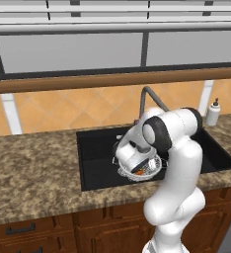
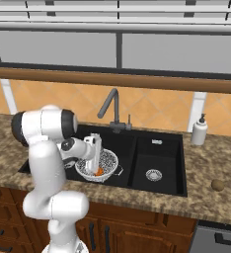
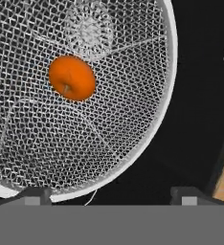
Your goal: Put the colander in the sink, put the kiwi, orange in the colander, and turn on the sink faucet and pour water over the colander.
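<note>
Fingertips of the gripper (image 3: 111, 197) stand wide apart, holding nothing, above the colander (image 3: 133, 119) in the sink (image 2: 137, 148). Inside it near the middle lies the orange (image 3: 72, 78). Kiwi (image 2: 217, 185) waits on the counter (image 2: 221, 168); probably light, firm, slightly yielding, best pinched across its middle.

Your two base cameras look forward and down from behind the arm, left and right, sharing the sink (image 1: 95, 148); your hand camera peers close into the colander (image 3: 133, 143).
</note>
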Controlling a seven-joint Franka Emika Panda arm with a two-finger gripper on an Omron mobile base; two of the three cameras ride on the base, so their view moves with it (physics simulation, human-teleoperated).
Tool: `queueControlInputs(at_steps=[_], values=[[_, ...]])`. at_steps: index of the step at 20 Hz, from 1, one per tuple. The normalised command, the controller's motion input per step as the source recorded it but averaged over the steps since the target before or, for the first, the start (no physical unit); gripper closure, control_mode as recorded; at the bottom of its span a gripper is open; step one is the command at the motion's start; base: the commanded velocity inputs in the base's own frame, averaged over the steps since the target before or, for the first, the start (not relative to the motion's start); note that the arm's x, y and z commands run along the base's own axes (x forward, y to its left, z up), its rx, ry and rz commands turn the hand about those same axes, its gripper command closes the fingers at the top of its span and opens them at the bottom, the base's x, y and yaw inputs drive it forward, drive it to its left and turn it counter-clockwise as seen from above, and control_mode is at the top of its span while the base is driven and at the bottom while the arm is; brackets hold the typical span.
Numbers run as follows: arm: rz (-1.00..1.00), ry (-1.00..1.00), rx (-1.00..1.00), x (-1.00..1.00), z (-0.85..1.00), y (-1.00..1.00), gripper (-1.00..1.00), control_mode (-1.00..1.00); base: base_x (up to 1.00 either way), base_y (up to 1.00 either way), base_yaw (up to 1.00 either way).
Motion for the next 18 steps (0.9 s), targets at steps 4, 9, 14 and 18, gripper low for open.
queueControlInputs(at_steps=[4,9,14,18], values=[[0.16,0.00,-0.08,-0.13,1.00,0.03,-1.00,-1.00,0.00,0.00,0.00],[0.14,0.00,-0.09,-0.29,1.00,0.14,-1.00,-1.00,0.00,0.00,0.00],[0.11,0.01,-0.09,-0.31,1.00,0.25,-1.00,-1.00,0.00,0.00,0.00],[0.11,0.10,-0.10,-0.18,1.00,0.29,-1.00,-1.00,0.00,0.00,0.00]])
